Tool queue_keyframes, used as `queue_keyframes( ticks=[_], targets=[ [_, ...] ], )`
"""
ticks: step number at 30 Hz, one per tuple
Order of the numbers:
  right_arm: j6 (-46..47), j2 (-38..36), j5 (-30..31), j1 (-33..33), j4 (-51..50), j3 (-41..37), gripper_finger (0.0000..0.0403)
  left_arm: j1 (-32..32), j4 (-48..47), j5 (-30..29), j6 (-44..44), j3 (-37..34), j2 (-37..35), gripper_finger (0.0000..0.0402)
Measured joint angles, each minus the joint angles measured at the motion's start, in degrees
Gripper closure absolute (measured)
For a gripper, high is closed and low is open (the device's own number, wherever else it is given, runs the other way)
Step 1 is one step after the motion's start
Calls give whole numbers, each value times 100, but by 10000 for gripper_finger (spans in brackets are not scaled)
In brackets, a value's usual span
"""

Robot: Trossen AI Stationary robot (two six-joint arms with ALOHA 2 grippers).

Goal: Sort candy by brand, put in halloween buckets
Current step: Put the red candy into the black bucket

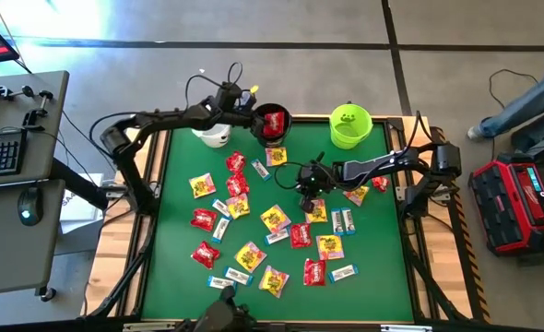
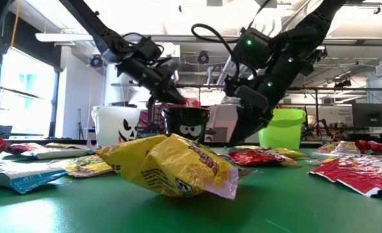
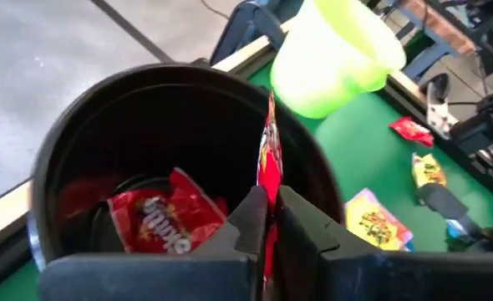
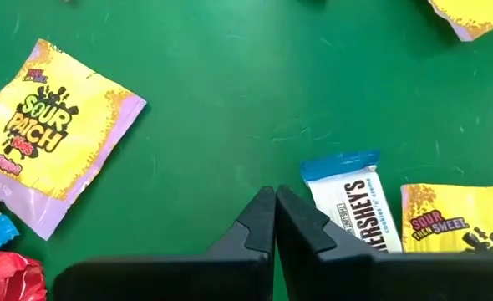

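Observation:
The black bucket [image 1: 272, 122] stands at the table's far edge, between the white bucket [image 1: 215, 135] and the lime green bucket [image 1: 350, 126]. A red packet [image 3: 159, 221] lies on the black bucket's bottom. My left gripper [image 3: 271, 213] hangs over the black bucket's mouth, shut on another red candy packet [image 3: 268, 159]. My right gripper [image 4: 275, 201] is shut with nothing in it. It points down at bare green table mid-table, beside a white-and-blue bar [image 4: 353, 205]. Red, yellow-and-pink and white-and-blue candy lies flat all over the table. My left gripper pinches the red packet's lower end [image 3: 270, 194] between its two fingers. The fingers slant down from the table's left side. The packet stands edge-on above the fingertips, lifted clear, over the black bucket's opening near its rim.
A yellow-and-pink packet [image 4: 50, 134] lies near my right gripper, and another [image 2: 168, 165] sits close to the table's near edge. Several packets cover the middle and near half of the table [image 1: 171, 240]. A person's leg [image 1: 521, 101] and a red case [image 1: 521, 203] are beyond the right edge.

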Motion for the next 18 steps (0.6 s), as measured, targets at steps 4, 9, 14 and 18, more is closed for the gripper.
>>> queue_keyframes(
  ticks=[4,9,14,18],
  targets=[
    [-13,0,0,0,-4,0,401,17,-83,-134,133,-1,2,363],
    [-48,0,0,0,-4,0,368,2,-82,-236,245,-1,-22,317],
    [-60,-16,3,-4,-32,0,311,-112,-88,-573,539,-1,-36,276],
    [-61,-271,158,-9,-348,0,305,-442,216,-1205,981,-195,-276,277]
  ],
)
